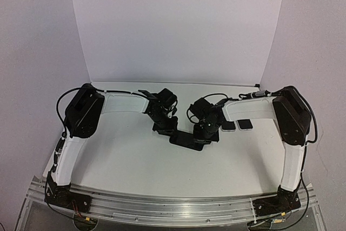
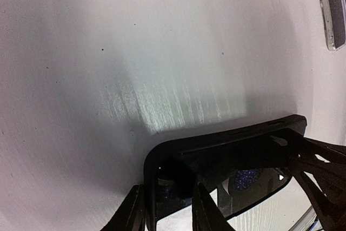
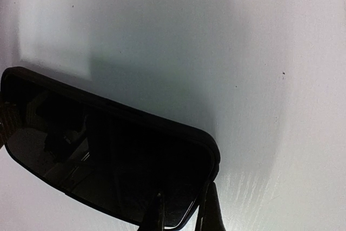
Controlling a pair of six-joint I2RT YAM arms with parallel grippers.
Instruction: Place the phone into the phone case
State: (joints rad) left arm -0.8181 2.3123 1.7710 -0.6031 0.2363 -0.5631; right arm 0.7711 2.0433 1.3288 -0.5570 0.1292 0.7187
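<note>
The black phone case (image 1: 186, 140) lies flat mid-table between both arms. The phone (image 2: 254, 187), with a glossy dark screen, sits inside it. My left gripper (image 1: 165, 127) is at the case's left end. In the left wrist view the gripper (image 2: 168, 212) straddles the rim of the case (image 2: 216, 144), one finger outside and one on the screen. My right gripper (image 1: 208, 133) is at the right end. In the right wrist view the gripper (image 3: 184, 212) pinches the end wall of the case (image 3: 211, 150), with the phone (image 3: 97, 160) filling it.
Two small dark flat objects (image 1: 228, 125) (image 1: 246, 125) lie just right of the right gripper. A grey-rimmed dark object (image 2: 332, 9) shows at the top right of the left wrist view. White walls enclose the back and sides.
</note>
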